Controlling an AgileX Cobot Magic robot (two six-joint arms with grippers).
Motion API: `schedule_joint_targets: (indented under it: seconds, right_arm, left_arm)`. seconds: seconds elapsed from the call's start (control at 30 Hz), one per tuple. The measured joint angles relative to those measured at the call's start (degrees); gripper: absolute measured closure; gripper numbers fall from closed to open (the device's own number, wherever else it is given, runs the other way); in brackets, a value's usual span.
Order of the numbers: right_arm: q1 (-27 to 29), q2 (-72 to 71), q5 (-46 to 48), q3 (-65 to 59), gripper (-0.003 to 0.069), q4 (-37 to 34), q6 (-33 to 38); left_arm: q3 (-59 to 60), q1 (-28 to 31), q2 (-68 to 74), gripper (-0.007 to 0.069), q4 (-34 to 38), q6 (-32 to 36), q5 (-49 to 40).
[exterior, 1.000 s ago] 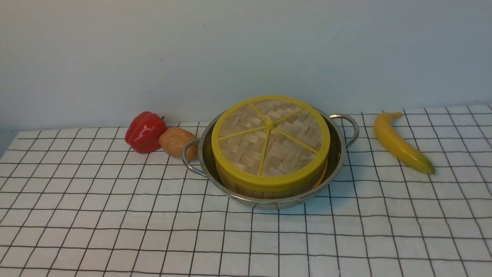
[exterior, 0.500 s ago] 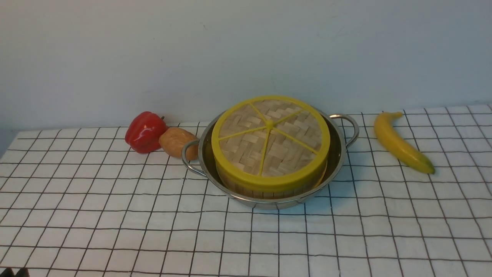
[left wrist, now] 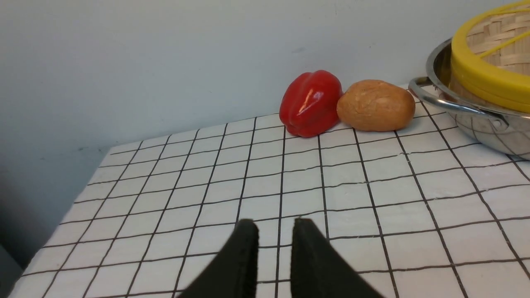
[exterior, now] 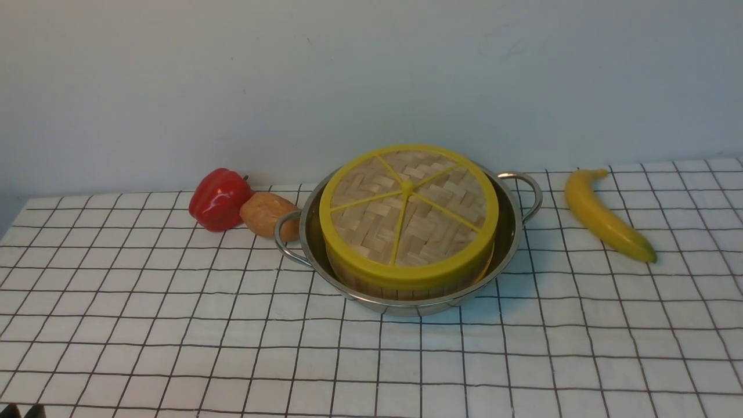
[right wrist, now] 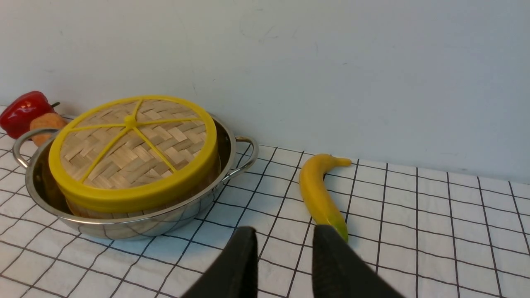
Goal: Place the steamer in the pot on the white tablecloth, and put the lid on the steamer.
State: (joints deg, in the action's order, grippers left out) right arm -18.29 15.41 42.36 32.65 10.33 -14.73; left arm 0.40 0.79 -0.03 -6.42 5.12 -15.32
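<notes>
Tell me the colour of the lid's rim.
The lid has a yellow rim; it shows best in the front view.

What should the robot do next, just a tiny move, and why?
Probably just ease both arms back, touching nothing. The lid already covers the steamer, which sits inside the pot, and both the left gripper and the right gripper are open and empty.

Soft, dim indoor light; pincer tips (left wrist: pixel 275 225) blurred in wrist views.

left pincer (left wrist: pixel 275 225) matte black, right pincer (right wrist: pixel 284 231) matte black, slim tapering fingertips (left wrist: pixel 306 238)
</notes>
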Motion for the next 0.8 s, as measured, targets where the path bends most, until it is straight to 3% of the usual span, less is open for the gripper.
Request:
schedule_joint_targets:
  seconds: [0.2,0.33,0.4,0.57,0.8]
  right_arm:
    - [0.5,0.0,0.0,0.0,0.0424,0.1,0.1]
    - [5.3,-0.1,-1.3,-0.7,0.0420,0.2,0.1]
    - [10.1,-0.9,-5.5,-3.6,0.0420,0.6,0.1]
    - [16.2,-5.8,-13.6,-12.0,0.0419,-0.1,0.0]
    - [20.6,-12.3,-21.9,-23.0,0.0419,-1.9,-1.3]
  left_arm:
    - [0.0,0.0,0.0,0.0487,0.1,0.0,0.0]
    - [0.0,0.0,0.0,0.0484,0.1,0.0,0.0]
    - [0.0,0.0,0.0,0.0476,0.1,0.0,0.0]
    - [0.0,0.0,0.0,0.0469,0.1,0.0,0.0]
    - [0.0,0.0,0.0,0.0458,0.1,0.0,0.0]
